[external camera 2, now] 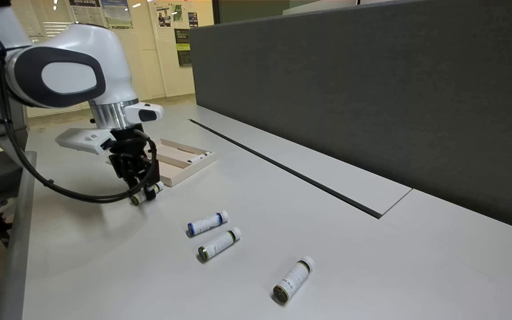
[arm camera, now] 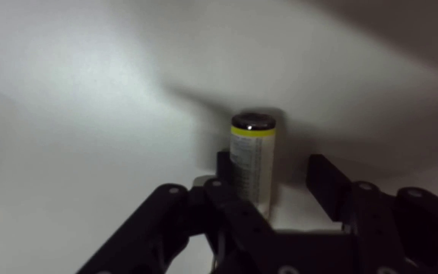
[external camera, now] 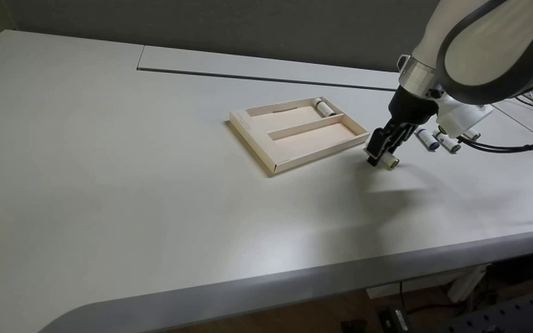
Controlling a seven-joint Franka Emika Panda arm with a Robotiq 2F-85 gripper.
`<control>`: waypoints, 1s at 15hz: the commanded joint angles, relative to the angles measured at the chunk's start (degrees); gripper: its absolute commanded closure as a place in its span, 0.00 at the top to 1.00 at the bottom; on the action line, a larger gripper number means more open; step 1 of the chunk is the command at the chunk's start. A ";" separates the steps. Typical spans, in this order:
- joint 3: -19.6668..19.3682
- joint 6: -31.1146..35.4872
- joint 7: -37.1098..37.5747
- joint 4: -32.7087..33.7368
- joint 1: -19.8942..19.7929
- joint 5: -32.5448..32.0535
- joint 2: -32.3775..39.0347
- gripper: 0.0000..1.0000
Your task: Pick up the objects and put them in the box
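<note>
In the wrist view, the fingers [arm camera: 327, 186] stand wide apart, and a yellow-banded vial [arm camera: 252, 163] is lying between them on the desk [arm camera: 70, 152]. It is close to one finger, though I cannot tell if they touch; toward the other finger there is a clear gap, which only this view lets me see. The vial's white cap [external camera 2: 160, 185], however, shows in an exterior view, beyond the fingers.

In both exterior views, this vial is just beside a shallow beige tray [external camera: 263, 138]. One white-labelled vial [external camera: 325, 107] lies already inside, in the compartment nearer to the grey partition [external camera 2: 349, 89].

Three more vials are seen whole in an exterior view, all lying on the desk: a blue-banded vial [external camera 2: 205, 223], a second vial [external camera 2: 219, 244] just beside it, and a third vial [external camera 2: 294, 280] well apart. In an exterior view, a white part of the arm [external camera: 463, 115] covers some of this third vial.
</note>
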 commanded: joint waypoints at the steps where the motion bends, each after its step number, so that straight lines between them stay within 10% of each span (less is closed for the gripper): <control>1: -1.38 -0.83 2.31 1.67 1.88 -0.04 0.56 0.26; 4: -2.20 -3.60 2.75 2.60 2.92 -0.21 0.11 0.05; 15: 0.66 -21.65 2.01 9.52 0.93 1.77 -4.40 0.07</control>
